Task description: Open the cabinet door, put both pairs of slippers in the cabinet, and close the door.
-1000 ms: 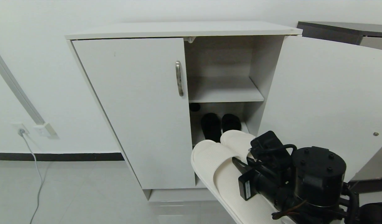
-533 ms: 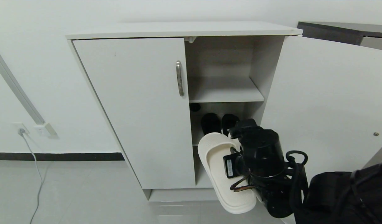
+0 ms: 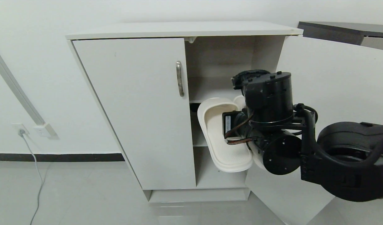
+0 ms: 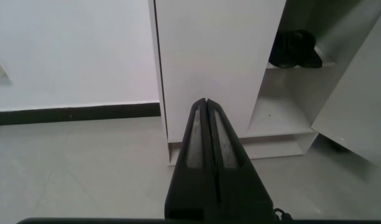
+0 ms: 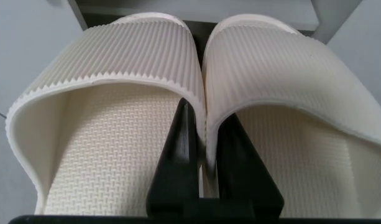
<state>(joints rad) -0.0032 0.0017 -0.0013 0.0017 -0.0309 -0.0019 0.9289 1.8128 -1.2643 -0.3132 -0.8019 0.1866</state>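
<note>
Right arm extends toward the open right side of the cabinet (image 3: 132, 109), right gripper (image 5: 206, 115) clamped on the adjoining inner walls of the white slippers (image 3: 224, 137), toes at the shelf (image 3: 210, 90) front edge; left gripper (image 4: 206, 106) hangs closed, empty, above the floor (image 4: 84, 168).

White slippers (image 3: 214, 137): right one mostly hidden behind right arm (image 3: 269, 100).

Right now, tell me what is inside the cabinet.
A lower shelf holds black slippers, seen from the left wrist view. The white slippers in the right hand cover that shelf in the head view. The half behind the shut left door is hidden.
</note>
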